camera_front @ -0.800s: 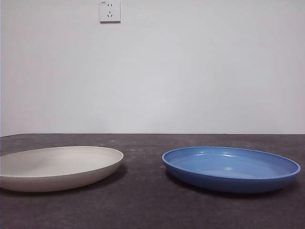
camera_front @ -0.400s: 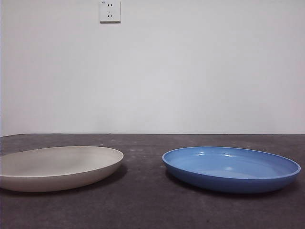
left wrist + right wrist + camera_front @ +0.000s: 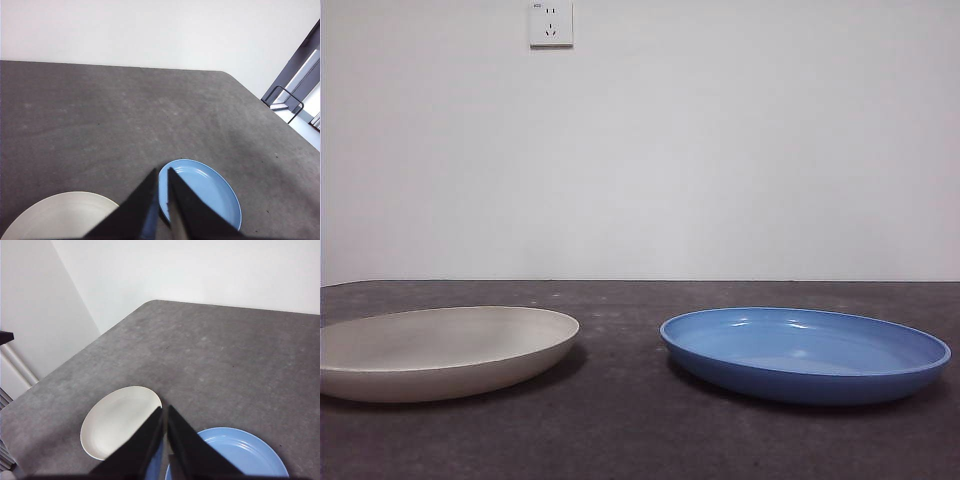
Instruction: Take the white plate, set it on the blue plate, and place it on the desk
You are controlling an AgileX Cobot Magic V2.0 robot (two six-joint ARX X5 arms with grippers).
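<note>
The white plate (image 3: 440, 350) lies flat on the desk (image 3: 620, 430) at the left of the front view. The blue plate (image 3: 805, 352) lies flat at the right, apart from it. Both plates are empty. No gripper shows in the front view. My left gripper (image 3: 163, 172) is shut and empty, held high above the desk, with the white plate (image 3: 60, 215) and the blue plate (image 3: 205, 192) below it. My right gripper (image 3: 165, 410) is shut and empty, also held high above the white plate (image 3: 117, 420) and the blue plate (image 3: 235, 455).
A white wall with a power socket (image 3: 550, 23) stands behind the desk. The desk's rounded corner (image 3: 227, 75) and a metal frame (image 3: 282, 97) beyond it show in the left wrist view. The desk's other edge (image 3: 75, 357) shows in the right wrist view.
</note>
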